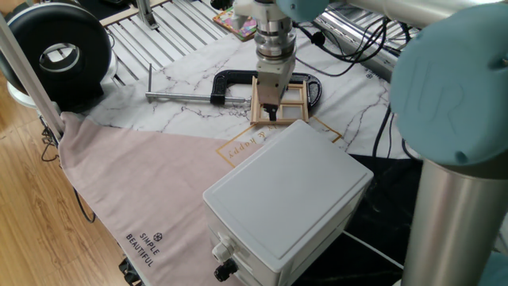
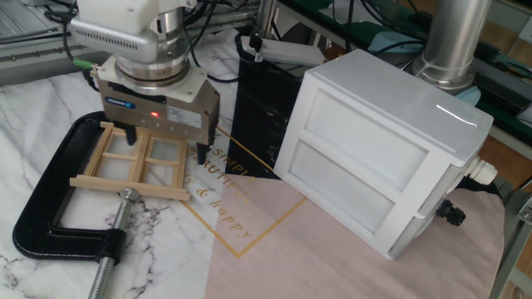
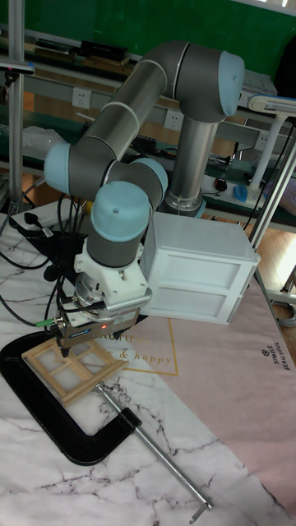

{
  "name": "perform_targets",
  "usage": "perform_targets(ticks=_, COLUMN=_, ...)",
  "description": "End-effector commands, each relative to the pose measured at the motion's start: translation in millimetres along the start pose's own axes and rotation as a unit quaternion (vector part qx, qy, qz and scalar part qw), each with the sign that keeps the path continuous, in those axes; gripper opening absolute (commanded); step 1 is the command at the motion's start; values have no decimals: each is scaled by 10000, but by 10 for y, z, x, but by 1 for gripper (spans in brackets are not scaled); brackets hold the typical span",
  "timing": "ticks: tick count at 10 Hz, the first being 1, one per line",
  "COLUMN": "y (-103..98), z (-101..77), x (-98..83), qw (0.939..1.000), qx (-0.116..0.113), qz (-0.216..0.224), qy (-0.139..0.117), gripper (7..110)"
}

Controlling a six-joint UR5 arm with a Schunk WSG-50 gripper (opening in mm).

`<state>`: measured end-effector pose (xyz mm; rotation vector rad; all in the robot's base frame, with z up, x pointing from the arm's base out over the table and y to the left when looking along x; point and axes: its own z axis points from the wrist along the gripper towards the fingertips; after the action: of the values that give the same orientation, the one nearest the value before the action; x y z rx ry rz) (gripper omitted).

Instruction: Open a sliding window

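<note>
Hand over the wooden window

The hand hangs spread — fingers straddling the pale square-framed sliding window, which a black iron clamp pins to the marble-patterned tabletop.

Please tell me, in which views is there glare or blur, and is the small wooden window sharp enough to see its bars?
The other fixed view: sliding window sharp, crossbars plain; a small bright glint on the white box. One fixed view: window small, partly hidden by the gripper; near arm blurred. Tall fixed view: even light, window clear.
</note>
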<state>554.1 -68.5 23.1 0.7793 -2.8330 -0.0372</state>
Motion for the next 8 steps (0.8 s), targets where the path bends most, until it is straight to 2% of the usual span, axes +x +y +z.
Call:
perform_targets(ticks=1, y=146, z=-81, x=163, qw=9993, qx=-207, qz=182, qy=234, gripper=22)
perform_targets(ticks=2, y=194, z=-108, x=227, qw=9991, qx=-227, qz=207, qy=284, gripper=22)
perform_targets(ticks=3, y=228, z=-104, x=240, qw=9991, qx=-256, qz=215, qy=277, gripper=7)
perform_targets(ticks=4, y=243, z=-82, x=199, qw=9993, qx=-254, qz=179, qy=225, gripper=7)
perform_targets(ticks=5, y=214, z=-47, x=117, qw=9997, qx=-144, qz=138, qy=137, gripper=7)
perform_targets(ticks=6, y=176, z=-12, x=103, qw=9998, qx=-18, qz=68, qy=186, gripper=7)
perform_targets(ticks=7, y=179, z=3, x=77, qw=9999, qx=-13, qz=28, qy=162, gripper=7)
perform_targets(ticks=8, y=166, z=23, x=-25, qw=10000, qx=3, qz=55, qy=-25, gripper=7)
